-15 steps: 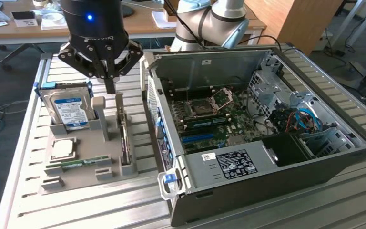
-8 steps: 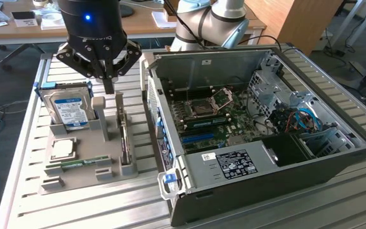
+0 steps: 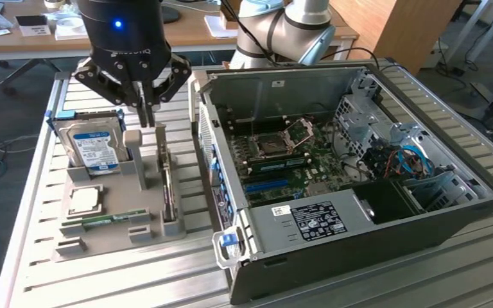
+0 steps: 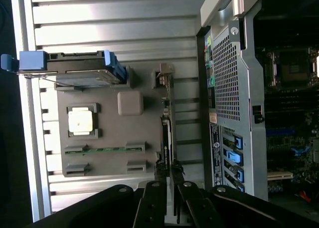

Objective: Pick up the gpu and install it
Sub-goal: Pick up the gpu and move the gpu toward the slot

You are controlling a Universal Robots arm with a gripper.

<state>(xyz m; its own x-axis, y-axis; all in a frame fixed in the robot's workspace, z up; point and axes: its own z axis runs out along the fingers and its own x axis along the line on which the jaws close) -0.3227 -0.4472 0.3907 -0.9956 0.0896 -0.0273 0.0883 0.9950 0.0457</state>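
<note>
The gpu [image 3: 169, 187] stands on edge in a slot of the grey holder tray [image 3: 118, 183], a thin dark card between two grey posts. My gripper [image 3: 146, 119] hangs above the tray's far end, and its fingers point down with only a narrow gap between them. In the wrist view the gpu [image 4: 167, 130] runs as a dark line from its metal bracket towards my gripper [image 4: 167, 166]. The fingertips [image 4: 158, 169] sit on either side of that line, above the card and apart from it. The open computer case [image 3: 315, 221] lies to the exterior view's right, its motherboard with blue slots [image 3: 268, 186] exposed.
The tray also holds a silver hard drive with a blue label [image 3: 93, 145], a square processor [image 3: 85, 200] and a green memory stick [image 3: 108, 220]. The case's perforated side wall [image 4: 227, 88] rises close beside the gpu. Everything rests on a ribbed metal table [image 3: 144, 276].
</note>
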